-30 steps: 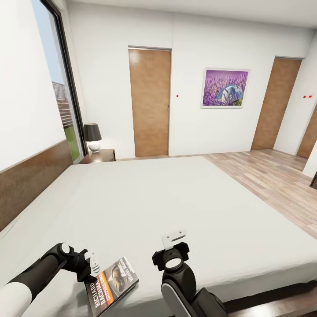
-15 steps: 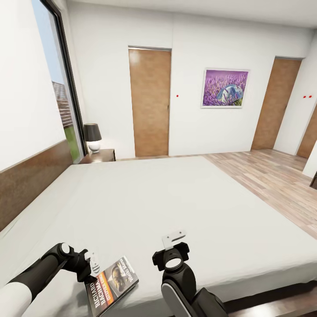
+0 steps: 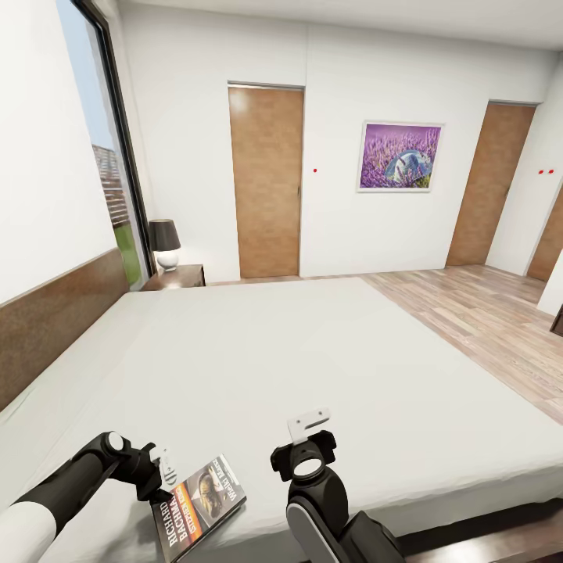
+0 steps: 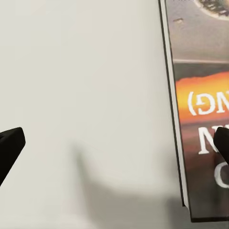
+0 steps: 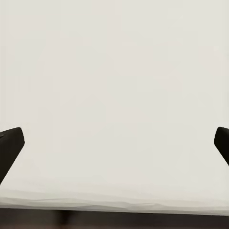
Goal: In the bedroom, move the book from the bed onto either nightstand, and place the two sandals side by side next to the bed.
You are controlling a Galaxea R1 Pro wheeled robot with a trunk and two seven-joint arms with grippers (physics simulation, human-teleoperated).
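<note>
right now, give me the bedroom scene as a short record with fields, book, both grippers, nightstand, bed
book: lying flat, cover up, near the front edge of the bed
left gripper: open, at the book's page edge, one fingertip over the cover, the other over the mattress
right gripper: open, above bare mattress right of the book
nightstand: dark brown, beyond the bed's far corner by the window, a lamp on top
bed: pale mattress, brown headboard at left
</note>
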